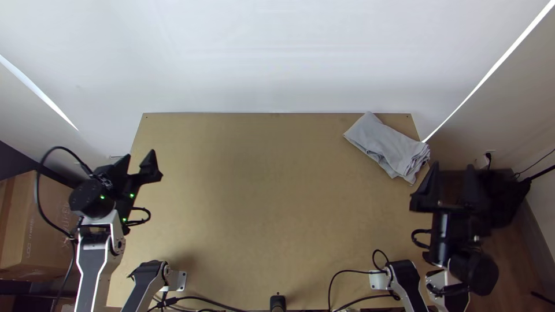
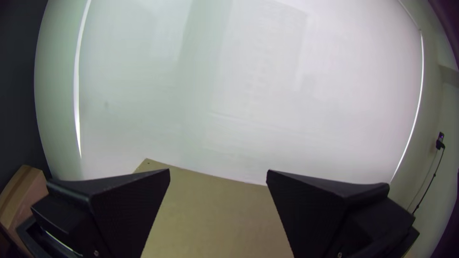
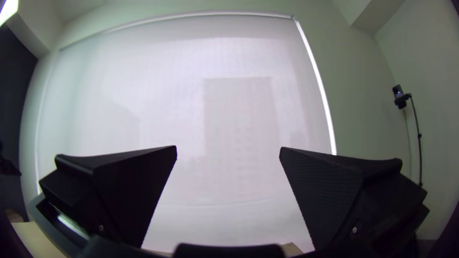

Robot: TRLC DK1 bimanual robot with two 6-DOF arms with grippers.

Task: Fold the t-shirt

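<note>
Grey T-shirt [image 1: 388, 145]: compact folded bundle at the tabletop's [image 1: 248, 202] far right corner, layers uneven at the near end. Left gripper [image 1: 137, 157], by the left edge: jaws wide apart, empty. Right gripper [image 1: 453, 166], raised high, well clear of the bundle: jaws wide apart, empty. Folding judged essentially complete. Risks: a low inward swing of the right arm could snag the loose layers and unfold them; an outward nudge could tip the bundle over the edge, given its corner placement.
</note>
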